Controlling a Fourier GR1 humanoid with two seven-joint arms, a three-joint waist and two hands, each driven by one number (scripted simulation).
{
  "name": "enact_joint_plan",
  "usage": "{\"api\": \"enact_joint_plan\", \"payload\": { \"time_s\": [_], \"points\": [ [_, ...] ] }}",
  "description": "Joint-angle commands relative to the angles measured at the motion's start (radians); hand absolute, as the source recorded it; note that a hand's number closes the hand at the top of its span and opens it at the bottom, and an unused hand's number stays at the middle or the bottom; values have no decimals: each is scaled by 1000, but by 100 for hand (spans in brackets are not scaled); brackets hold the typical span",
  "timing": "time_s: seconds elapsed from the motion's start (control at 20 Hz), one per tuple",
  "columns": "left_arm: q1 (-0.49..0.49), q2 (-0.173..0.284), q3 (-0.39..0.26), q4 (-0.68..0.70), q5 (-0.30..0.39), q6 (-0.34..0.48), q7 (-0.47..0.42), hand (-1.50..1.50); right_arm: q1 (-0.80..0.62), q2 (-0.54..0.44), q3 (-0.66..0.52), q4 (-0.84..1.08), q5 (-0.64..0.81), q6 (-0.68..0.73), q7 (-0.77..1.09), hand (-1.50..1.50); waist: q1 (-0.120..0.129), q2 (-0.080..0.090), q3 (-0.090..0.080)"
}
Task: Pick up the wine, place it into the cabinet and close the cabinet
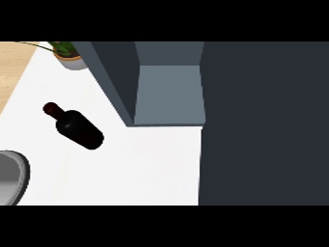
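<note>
Dark wine bottle [78, 128] stands beside open cabinet [168, 91]; neither hand shows

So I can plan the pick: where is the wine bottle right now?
In the head view the wine bottle stands on the white counter, left of the open cabinet, below the potted plant.

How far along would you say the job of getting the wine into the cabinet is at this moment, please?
Barely begun. Done: the cabinet already stands open, its inner shelf showing and its dark door swung out at the right. In hand: nothing; neither hand shows in the head view, only a grey, dark-rimmed object at the lower left. Left: the wine bottle stands on the white counter, left of the cabinet, so picking it up, placing it and closing remain.
</note>
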Motion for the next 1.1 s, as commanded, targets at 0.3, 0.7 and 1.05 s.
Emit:
{"api": "enact_joint_plan", "payload": {
  "time_s": [0.3, 0.7, 1.05],
  "points": [
    [-27, 41, 17, -81, 8, 76, 122, -150, 78, -18, 10, -280, -79, -55, 132, -150, -6, -2, 0],
    [10, 51, 68, -87, -3, 79, 81, -150, 65, -33, -12, -293, -104, -64, 140, -150, -5, -2, -1],
    [7, 73, 123, 40, -13, 25, 5, -150, -18, -9, 7, -256, -81, -118, 169, -150, -3, 3, -1]
  ]
}}
